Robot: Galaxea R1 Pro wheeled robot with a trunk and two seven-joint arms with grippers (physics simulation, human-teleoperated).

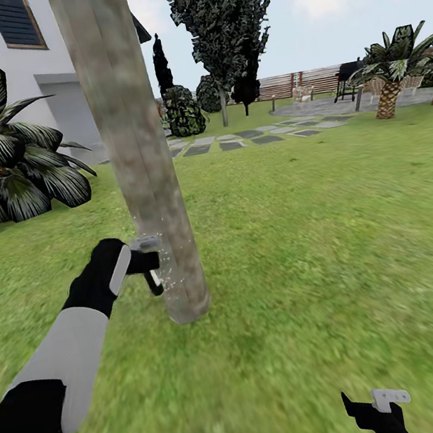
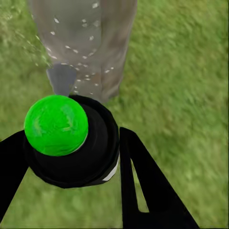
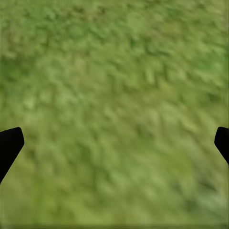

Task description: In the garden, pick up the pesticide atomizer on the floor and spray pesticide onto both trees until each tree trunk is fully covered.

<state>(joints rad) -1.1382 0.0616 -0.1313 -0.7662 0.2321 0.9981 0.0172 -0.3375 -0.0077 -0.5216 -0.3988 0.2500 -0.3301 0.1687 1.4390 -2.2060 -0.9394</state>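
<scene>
The left gripper (image 1: 147, 264) is seen low beside the near tree trunk (image 1: 136, 152), its fingers (image 2: 143, 191) clamped on the pesticide atomizer (image 2: 78, 143), a black bottle with a green cap. White pesticide specks (image 2: 78, 52) are scattered over the trunk base. Grass floor (image 1: 306, 243) is spread rightward; a second tree (image 1: 220, 17) is placed near the fence (image 1: 292, 82). The right gripper (image 1: 382, 407) is held low, fingers (image 3: 9, 145) spread wide over grass.

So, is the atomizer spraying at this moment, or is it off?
Spraying. White pesticide specks hang between the pesticide atomizer, held in the left gripper, and the lower tree trunk.
</scene>
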